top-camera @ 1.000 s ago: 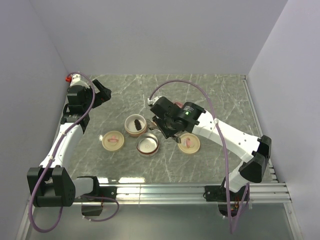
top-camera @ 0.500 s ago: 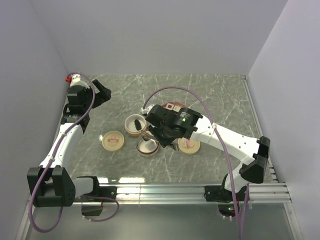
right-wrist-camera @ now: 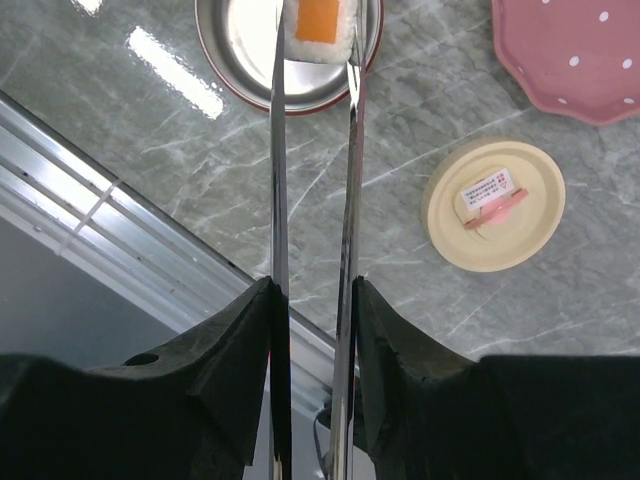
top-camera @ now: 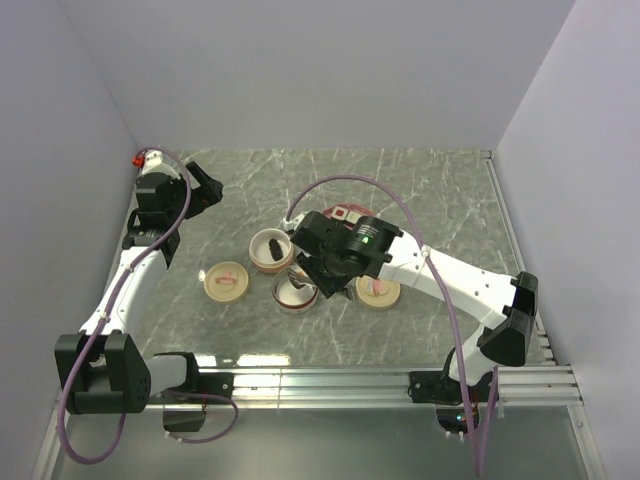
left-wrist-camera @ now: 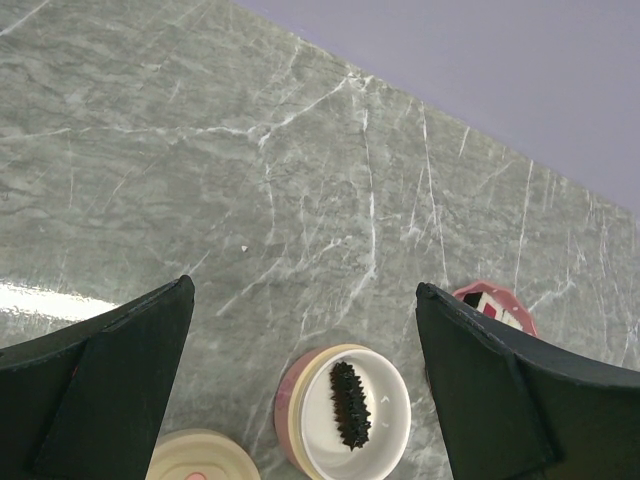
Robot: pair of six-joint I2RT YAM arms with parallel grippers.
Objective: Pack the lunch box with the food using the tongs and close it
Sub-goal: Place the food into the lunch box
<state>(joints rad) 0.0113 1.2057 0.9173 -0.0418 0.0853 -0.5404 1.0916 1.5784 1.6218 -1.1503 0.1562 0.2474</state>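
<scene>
The tongs point(right-wrist-camera: 277, 180) are clamped in the jaws of the right gripper point(right-wrist-camera: 310, 300), with an orange-topped food piece point(right-wrist-camera: 318, 25) caught between their tips over the steel bowl point(right-wrist-camera: 225, 50). Released unevenly, it could be tipped onto the rim. The jaws of the left gripper point(left-wrist-camera: 303, 290) are spread open, empty.

— The tongs point(right-wrist-camera: 278, 170) are polished metal, mirror-bright; the bowl point(right-wrist-camera: 232, 45) inside looks like brushed steel.
— The table point(right-wrist-camera: 420, 120) is glossy, marble-patterned. The cream lid point(right-wrist-camera: 480, 245) seems matt plastic, perhaps.
</scene>
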